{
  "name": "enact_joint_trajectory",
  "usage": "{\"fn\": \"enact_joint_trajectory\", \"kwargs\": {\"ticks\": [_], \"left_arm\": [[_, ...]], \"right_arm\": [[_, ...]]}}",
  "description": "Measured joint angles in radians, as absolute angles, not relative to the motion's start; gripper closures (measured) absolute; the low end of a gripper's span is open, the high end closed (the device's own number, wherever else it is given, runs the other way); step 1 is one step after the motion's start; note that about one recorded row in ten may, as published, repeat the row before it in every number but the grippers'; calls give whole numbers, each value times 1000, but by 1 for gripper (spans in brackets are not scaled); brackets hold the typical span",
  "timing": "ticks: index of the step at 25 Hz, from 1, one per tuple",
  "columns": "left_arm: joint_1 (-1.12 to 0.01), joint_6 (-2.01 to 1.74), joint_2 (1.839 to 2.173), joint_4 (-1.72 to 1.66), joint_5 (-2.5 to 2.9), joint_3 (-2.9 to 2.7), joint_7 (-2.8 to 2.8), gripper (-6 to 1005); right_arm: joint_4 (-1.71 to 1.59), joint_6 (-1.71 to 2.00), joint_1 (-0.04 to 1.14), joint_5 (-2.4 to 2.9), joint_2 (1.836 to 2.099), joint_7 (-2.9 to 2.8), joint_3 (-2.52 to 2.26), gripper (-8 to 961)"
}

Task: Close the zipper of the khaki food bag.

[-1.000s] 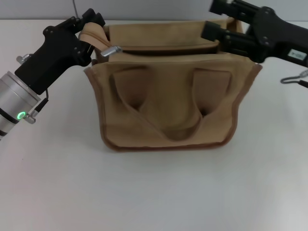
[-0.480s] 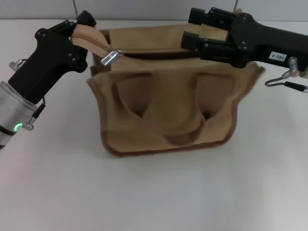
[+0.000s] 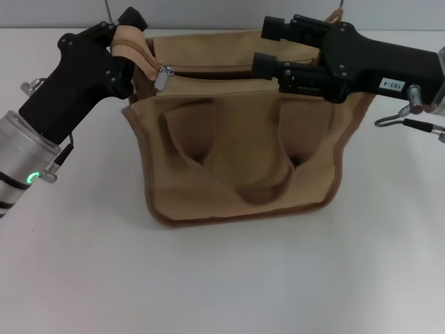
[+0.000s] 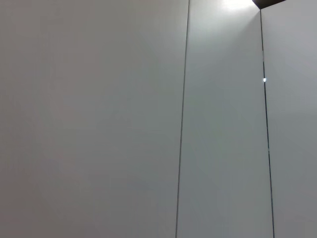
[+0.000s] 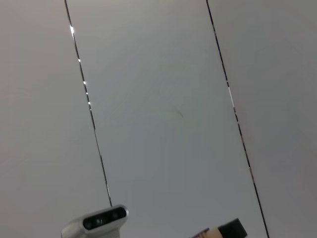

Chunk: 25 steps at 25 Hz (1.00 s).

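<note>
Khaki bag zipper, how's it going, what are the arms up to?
Left gripper shut on the bag's end tab. Right gripper open over the khaki food bag. Zipper unclosed, pull tab at left end, ungrasped. Nothing in the way.

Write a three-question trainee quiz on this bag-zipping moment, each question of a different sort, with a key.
1. True or false: the pull tab of the zipper sits at the end of the khaki food bag on the robot's left.
2. Which gripper holds the bag's corner fabric? A) left gripper B) right gripper C) neither
3. Fill in: the right gripper's fingers are ____.

Key:
1. True; the tab is near the left gripper.
2. A; it clamps the tan flap.
3. Open; they hang over the bag's top, short of the tab.
</note>
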<state>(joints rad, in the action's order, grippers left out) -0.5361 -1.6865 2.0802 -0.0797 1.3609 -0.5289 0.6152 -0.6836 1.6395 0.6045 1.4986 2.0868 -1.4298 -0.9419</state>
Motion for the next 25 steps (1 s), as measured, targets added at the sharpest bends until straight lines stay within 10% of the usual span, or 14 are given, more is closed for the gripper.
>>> {"fn": "enact_joint_trajectory", "kwargs": {"ticks": [25], "left_arm": [[-580, -1666, 2080, -66, 1362, -525, 618, 997]], "right_arm": [[-899, 1222, 655, 1476, 2090, -1493, -1427, 178]]}}
